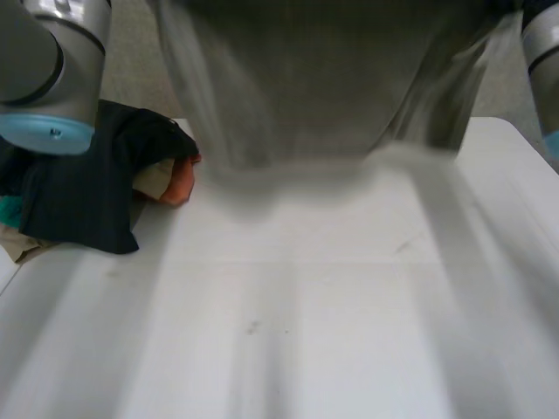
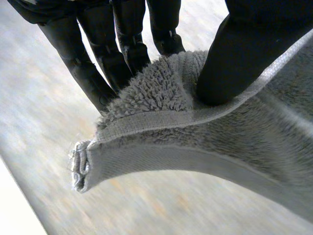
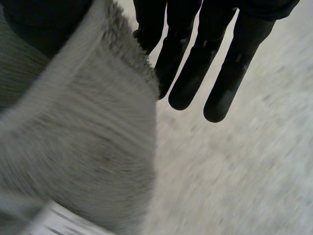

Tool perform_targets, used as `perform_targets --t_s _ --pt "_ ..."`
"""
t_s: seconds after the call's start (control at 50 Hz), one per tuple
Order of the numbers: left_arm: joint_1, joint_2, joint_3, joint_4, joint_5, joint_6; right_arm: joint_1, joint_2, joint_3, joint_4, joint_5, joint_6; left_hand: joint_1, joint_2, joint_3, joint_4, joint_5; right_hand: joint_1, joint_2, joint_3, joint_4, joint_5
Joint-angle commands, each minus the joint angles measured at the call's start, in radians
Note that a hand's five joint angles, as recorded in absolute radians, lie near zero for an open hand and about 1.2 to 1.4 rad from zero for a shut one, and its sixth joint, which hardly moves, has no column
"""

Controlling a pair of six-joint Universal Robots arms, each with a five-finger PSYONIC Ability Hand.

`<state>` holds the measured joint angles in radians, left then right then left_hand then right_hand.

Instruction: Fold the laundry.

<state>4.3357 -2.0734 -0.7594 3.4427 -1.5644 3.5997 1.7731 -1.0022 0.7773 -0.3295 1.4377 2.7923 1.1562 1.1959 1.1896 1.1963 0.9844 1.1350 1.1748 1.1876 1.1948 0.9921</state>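
Observation:
A grey terry towel (image 1: 314, 87) hangs over the far half of the white table (image 1: 306, 332), its lower hem just above the tabletop. In the left wrist view my left hand (image 2: 122, 44) pinches a hemmed corner of the towel (image 2: 195, 142) between its thumb and fingers, and the corner tip sticks out past the fingertips. In the right wrist view my right hand (image 3: 195, 58) holds the towel (image 3: 83, 147) at an edge, pinched between the thumb and the nearest finger; the other fingers are beside the cloth.
A heap of clothes lies at the table's left edge under my left arm (image 1: 44, 70): a dark garment (image 1: 87, 183) on top, an orange piece (image 1: 179, 179) and a teal piece (image 1: 9, 209) beneath. My right arm (image 1: 541, 52) is at the far right.

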Motion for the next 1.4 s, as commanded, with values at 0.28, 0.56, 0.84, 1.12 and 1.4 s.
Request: perform_targets --t_s 0.28,0.56,0.84,1.12,1.4 --pt "-0.014 -0.086 -0.452 -0.076 -0.013 -0.007 -0.01 0.066 0.351 0.276 -0.149 -0.144 0.24 0.2 0.207 0.2 0.237 0.261 0.221 0.209 0.201 0.23" --pt "-0.041 -0.228 -0.495 -0.157 -0.049 0.065 -0.027 0.198 0.494 0.262 -0.057 -0.203 -0.006 -0.046 -0.039 -0.046 -0.009 -0.46 -0.5 -0.513 -0.52 -0.492" --pt "0.007 -0.116 -0.61 -0.211 0.012 0.077 -0.096 0.082 0.579 0.316 0.02 0.015 -0.537 -0.577 -0.571 -0.578 -0.54 -0.506 -0.546 -0.559 -0.566 -0.538" --pt "0.105 -0.044 -0.781 -0.183 0.179 0.148 -0.115 0.099 0.539 0.431 -0.092 0.078 -0.579 -0.619 -0.612 -0.619 -0.582 0.261 0.221 0.209 0.201 0.23" --pt "0.094 -0.16 -0.687 -0.185 0.181 0.175 -0.106 0.082 0.55 0.458 -0.092 0.049 -0.596 -0.636 -0.63 -0.636 -0.599 0.261 0.221 0.209 0.201 0.23"
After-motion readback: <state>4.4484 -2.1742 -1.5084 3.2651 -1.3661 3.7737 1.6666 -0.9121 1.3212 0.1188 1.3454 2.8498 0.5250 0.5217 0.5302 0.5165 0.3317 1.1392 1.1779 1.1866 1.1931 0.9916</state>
